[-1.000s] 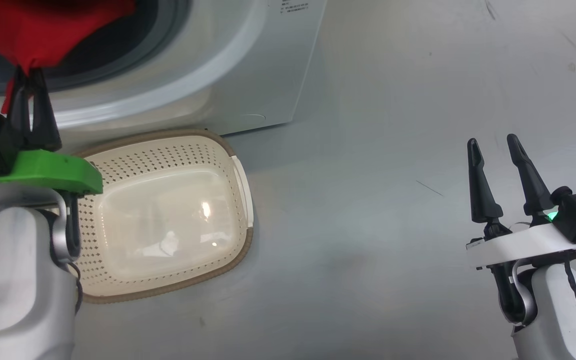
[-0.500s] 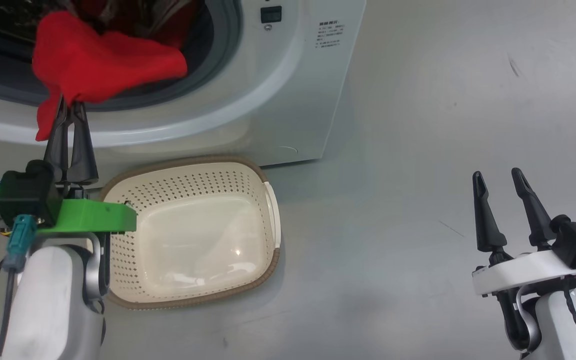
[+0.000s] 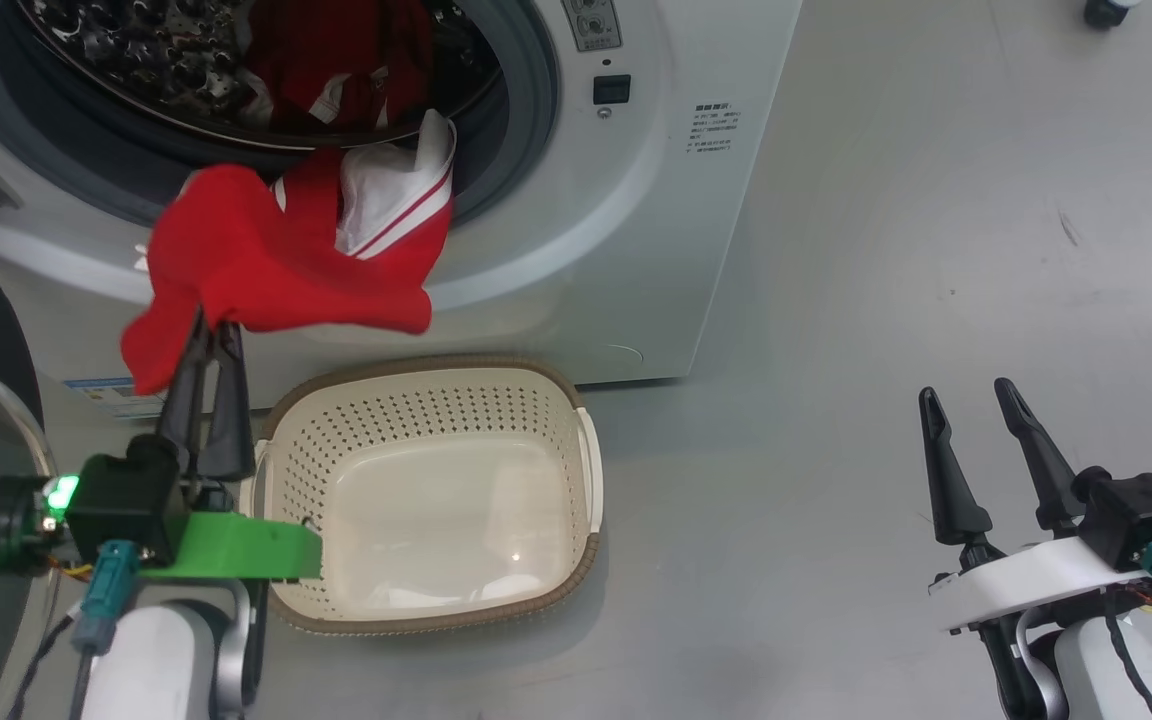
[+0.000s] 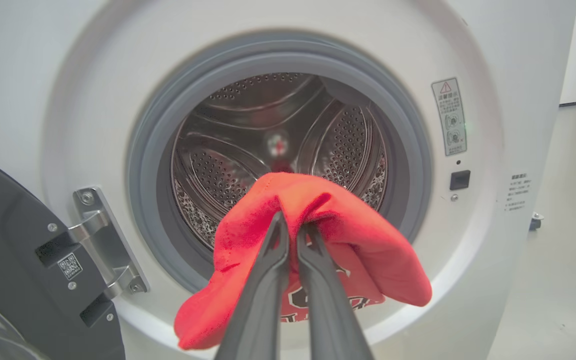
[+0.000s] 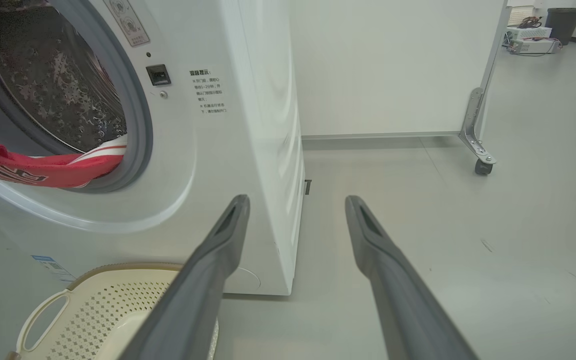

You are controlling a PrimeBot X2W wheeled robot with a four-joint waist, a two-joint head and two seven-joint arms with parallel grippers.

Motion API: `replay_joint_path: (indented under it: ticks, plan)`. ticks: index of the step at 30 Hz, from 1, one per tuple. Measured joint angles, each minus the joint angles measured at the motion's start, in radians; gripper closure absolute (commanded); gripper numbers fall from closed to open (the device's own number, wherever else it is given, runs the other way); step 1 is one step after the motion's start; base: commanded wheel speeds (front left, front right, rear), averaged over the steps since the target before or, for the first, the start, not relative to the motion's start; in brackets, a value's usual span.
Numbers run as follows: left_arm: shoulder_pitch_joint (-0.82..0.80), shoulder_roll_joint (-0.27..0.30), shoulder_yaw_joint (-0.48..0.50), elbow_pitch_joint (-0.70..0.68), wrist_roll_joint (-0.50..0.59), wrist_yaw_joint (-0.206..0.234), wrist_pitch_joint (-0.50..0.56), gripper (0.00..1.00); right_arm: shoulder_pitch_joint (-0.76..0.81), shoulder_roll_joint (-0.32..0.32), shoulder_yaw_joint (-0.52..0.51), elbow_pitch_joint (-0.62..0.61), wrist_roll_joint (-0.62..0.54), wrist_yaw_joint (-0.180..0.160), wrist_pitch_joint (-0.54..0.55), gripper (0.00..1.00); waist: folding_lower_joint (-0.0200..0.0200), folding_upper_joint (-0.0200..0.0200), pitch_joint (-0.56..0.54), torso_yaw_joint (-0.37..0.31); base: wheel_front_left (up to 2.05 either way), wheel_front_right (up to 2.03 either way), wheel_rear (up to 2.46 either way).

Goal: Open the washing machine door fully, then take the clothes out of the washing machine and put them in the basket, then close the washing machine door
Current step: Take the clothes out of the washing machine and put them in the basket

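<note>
grey shiny floor [image 3: 836,300] lies under everything. the clothes [image 3: 276,260] are soft and red, with white parts and red-and-white stripes. one bunch hangs out of the washing machine [image 3: 636,250]. the left gripper [image 3: 214,345] pinches it, with its two dark fingers squeezed tight on the red cloth. the cloth drapes over the finger tips and hides them. more red and white cloth lies past that gripper, inside the steel drum [image 4: 268,130] with its grey rubber ring [image 4: 150,165].

the basket [image 3: 416,368] sits on the floor just right of the left gripper's wrist, close in front of the machine. the washing machine door [image 4: 8,250] stands swung open to the left of that gripper, on a metal hinge [image 4: 103,245]. the picture edge cuts most of it off. the right gripper [image 3: 964,388] hangs well apart, over bare floor, with its fingers spread wide and nothing between them.

black and white letters [image 4: 303,300] sit on the red cloth under the left fingers, but the fingers cover most of them. a label [image 4: 450,115] with a red warning triangle is right of the drum. further right are small printed lines [image 5: 208,90], too small to read. a blue sticker [image 3: 96,393] sits low on the machine, partly hidden by the cloth. a small square code sticker [image 4: 70,266] is on the door.
</note>
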Motion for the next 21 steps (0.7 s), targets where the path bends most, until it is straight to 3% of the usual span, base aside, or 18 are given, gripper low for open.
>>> replay_joint_path:
  ticks: [9, 21]
  plan:
    - [0.096, -0.015, -0.058, 0.042, -0.055, -0.015, 0.068, 1.0, 0.0, 0.006, 0.029, -0.016, 0.0, 0.0, 0.0, 0.0, 0.0, 0.0, 0.012, -0.015, 0.0, 0.0, 0.0]
    - [0.105, -0.022, -0.088, 0.227, -0.112, -0.046, 0.151, 1.0, -0.006, 0.01, 0.046, -0.031, 0.0, 0.001, 0.0, 0.0, 0.0, 0.0, 0.066, -0.075, 0.0, 0.0, 0.0]
